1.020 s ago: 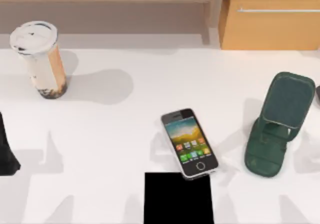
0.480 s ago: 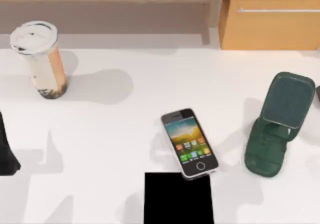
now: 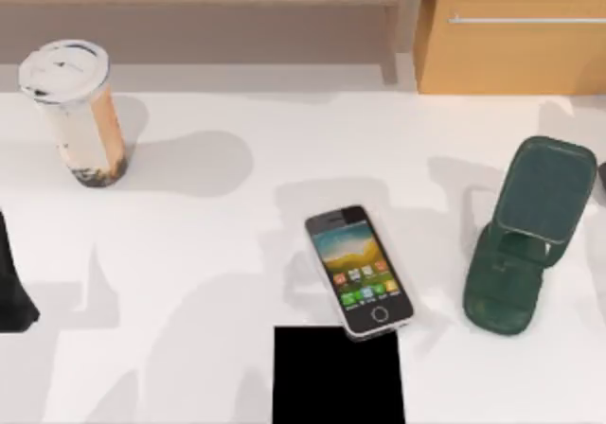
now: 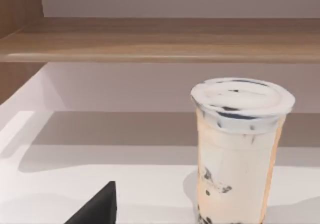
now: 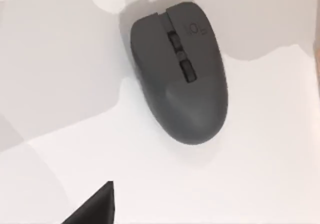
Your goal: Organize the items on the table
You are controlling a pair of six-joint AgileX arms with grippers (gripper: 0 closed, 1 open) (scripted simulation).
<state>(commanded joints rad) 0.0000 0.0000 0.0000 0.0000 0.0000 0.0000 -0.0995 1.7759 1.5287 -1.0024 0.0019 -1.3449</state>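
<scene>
On the smooth white table [image 3: 208, 254]: glossy slab smartphone [image 3: 359, 271]; rounded matte mouse [image 5: 179, 71].

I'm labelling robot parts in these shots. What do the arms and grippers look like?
Little of them shows. The left gripper appears as a plain black, pointed wedge, and the right gripper looks the same: matte black, sharp-edged, without visible markings or cables. In the top view, a black shape sits at the table's left edge.
</scene>
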